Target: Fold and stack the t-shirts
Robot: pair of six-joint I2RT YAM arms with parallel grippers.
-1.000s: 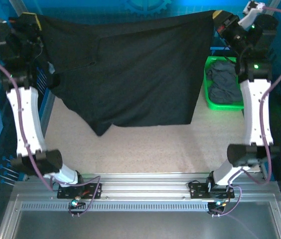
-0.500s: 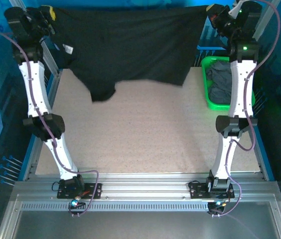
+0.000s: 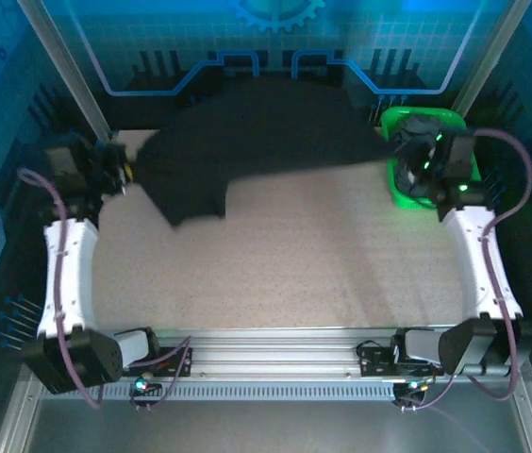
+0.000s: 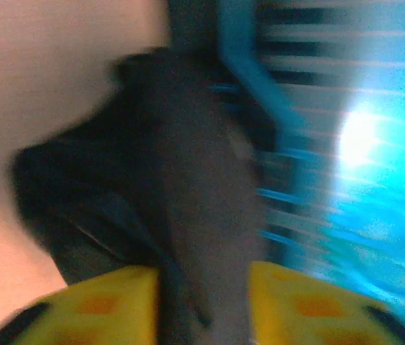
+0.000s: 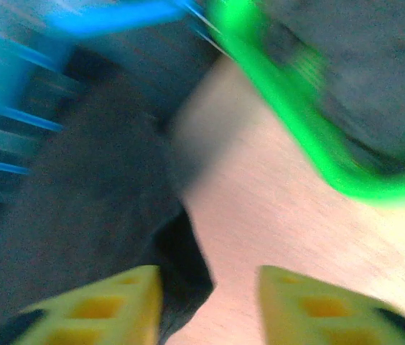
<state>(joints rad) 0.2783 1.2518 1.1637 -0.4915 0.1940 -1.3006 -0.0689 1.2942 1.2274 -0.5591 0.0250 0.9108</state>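
Note:
A black t-shirt (image 3: 266,132) is loosely spread in the air above the far part of the table, one corner hanging toward the middle. My left gripper (image 3: 123,175) is at the shirt's left edge. In the left wrist view its yellow fingers stand apart, open (image 4: 206,287), with the dark cloth (image 4: 188,180) running between them. My right gripper (image 3: 400,151) is at the shirt's right end, beside the basket. It is open (image 5: 210,287), with bare table between the fingers and the cloth's corner (image 5: 95,180) by the left finger. Both wrist views are blurred.
A bright green basket (image 3: 400,193) stands at the far right with dark grey t-shirts (image 5: 375,65) heaped in it; its rim (image 5: 289,122) is just right of my right gripper. Blue enclosure walls close the back and sides. The near tabletop (image 3: 294,274) is bare.
Both arms have dropped from high at the back but are still well above the table. The black shirt, held stretched between them before, is now falling, still above the table, and both grippers have opened.

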